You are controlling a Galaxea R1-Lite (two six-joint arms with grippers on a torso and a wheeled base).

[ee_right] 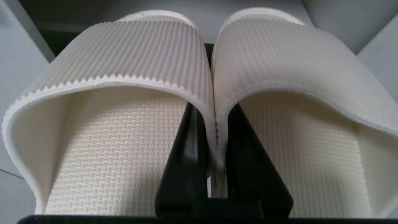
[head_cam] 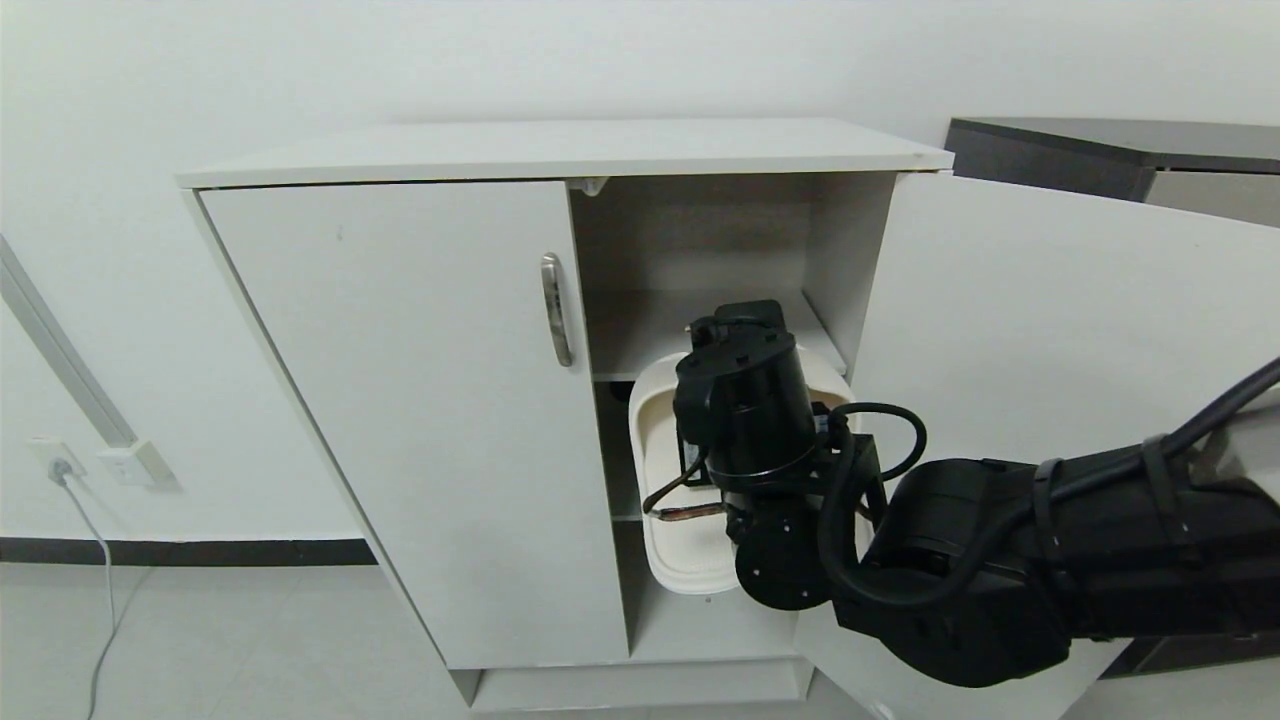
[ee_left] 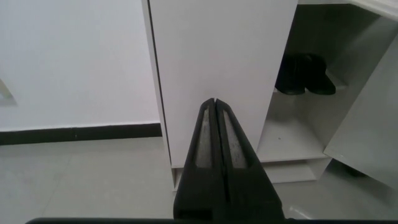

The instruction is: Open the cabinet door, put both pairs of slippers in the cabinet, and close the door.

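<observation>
Cream slippers (ee_right: 124, 124), a ribbed-strap pair, sit side by side in the grasp of the right gripper (ee_right: 216, 158). Its black fingers (ee_right: 186, 162) are closed almost together, pinching the two touching inner edges of the straps between them. From the head view the pair (head_cam: 668, 440) stands steeply on end at the mouth of the cabinet's open right half, just under the upper shelf (head_cam: 640, 340) and in front of the lower levels, with the right arm's wrist across it.

The white cabinet (head_cam: 560, 150) has its left door (head_cam: 400, 400) shut, the metal handle (head_cam: 556, 308) at its inner edge. The right door (head_cam: 1050, 330) is swung wide open toward the robot.

Inside the open half, a black pair of slippers (ee_left: 305, 74) rests on a shelf above the cabinet's bottom panel.

The left gripper (ee_left: 214, 111) hangs low in front of the closed left door, above the grey floor (ee_left: 93, 180). Its fingers are pressed together and hold nothing.

A wall socket (head_cam: 55, 460) with a cable sits left of the cabinet, and a dark unit (head_cam: 1100, 150) stands to its right.
</observation>
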